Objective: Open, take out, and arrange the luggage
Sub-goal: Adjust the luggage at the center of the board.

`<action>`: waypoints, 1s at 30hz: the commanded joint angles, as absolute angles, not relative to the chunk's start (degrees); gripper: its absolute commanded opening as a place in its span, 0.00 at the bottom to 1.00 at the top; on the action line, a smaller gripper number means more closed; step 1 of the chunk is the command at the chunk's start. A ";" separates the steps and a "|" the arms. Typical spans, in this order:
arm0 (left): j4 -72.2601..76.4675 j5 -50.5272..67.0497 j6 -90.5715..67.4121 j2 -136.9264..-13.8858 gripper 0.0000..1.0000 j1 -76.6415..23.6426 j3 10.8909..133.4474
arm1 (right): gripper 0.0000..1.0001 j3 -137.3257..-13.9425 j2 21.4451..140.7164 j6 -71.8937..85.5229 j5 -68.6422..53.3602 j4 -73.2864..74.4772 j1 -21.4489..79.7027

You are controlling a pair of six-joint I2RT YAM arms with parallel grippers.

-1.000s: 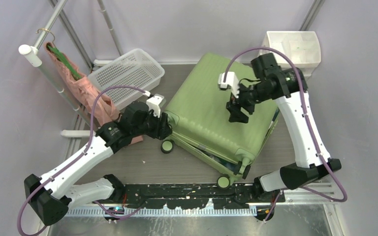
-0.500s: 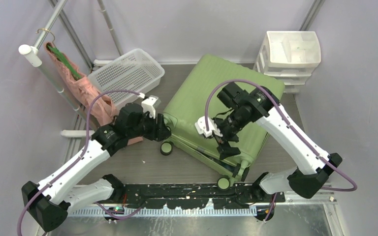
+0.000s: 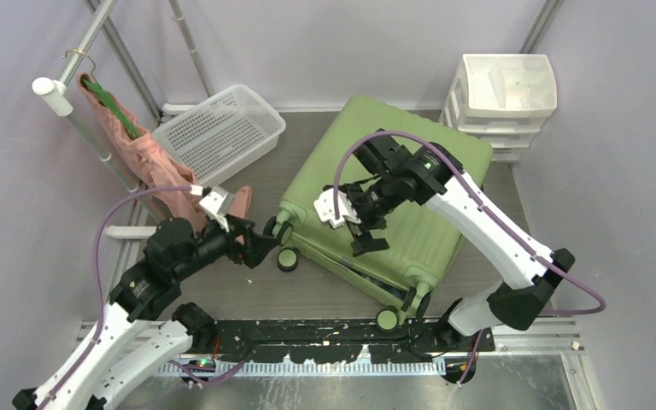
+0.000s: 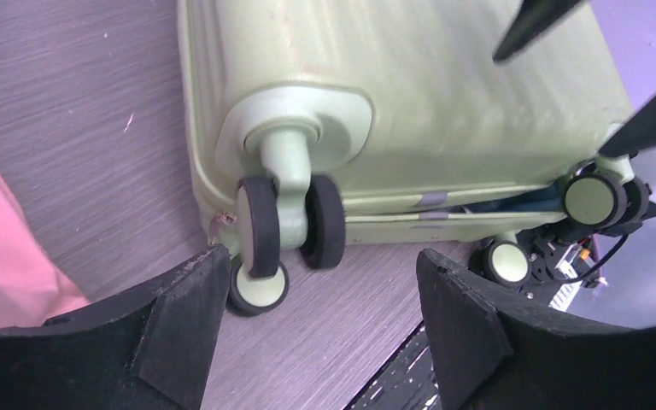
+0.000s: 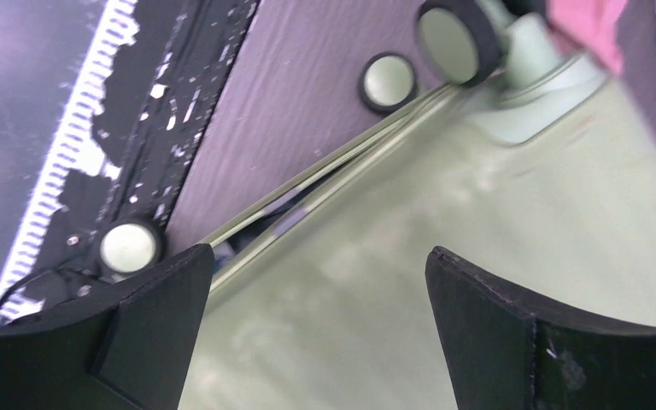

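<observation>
The luggage [image 3: 376, 196], a light-green ribbed hard-shell suitcase, lies flat on the floor. A narrow gap [image 5: 307, 192] shows along its near seam. My left gripper [image 3: 265, 241] is open just left of the suitcase's near-left corner, holding nothing. In the left wrist view the left gripper [image 4: 320, 265] faces the black-and-green twin wheel [image 4: 290, 224], a short way off it. My right gripper [image 3: 369, 232] hangs open over the lid near the front edge. Between the open fingers of the right gripper [image 5: 318, 256] only the green shell [image 5: 444, 196] shows.
A white mesh basket [image 3: 218, 128] sits at the back left and a white drawer unit [image 3: 504, 94] at the back right. Pink cloth [image 3: 149, 162] hangs from a rack pole [image 3: 73, 120] on the left. A black rail [image 3: 325, 335] runs along the near edge.
My left gripper drew back left from the suitcase corner and opened wider. My right arm swung from the far side of the lid to its near-left part, jaws opening.
</observation>
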State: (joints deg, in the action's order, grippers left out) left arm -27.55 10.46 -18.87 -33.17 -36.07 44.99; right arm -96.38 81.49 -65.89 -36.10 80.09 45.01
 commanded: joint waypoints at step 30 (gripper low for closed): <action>6.81 -0.42 -13.19 -19.29 0.71 -36.06 6.03 | 0.74 -119.68 113.34 -83.12 -25.04 71.48 60.07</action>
State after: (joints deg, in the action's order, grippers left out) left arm -5.54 -3.36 -20.67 -16.64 -36.07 5.78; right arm -116.84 114.41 -79.29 -25.89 69.67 59.57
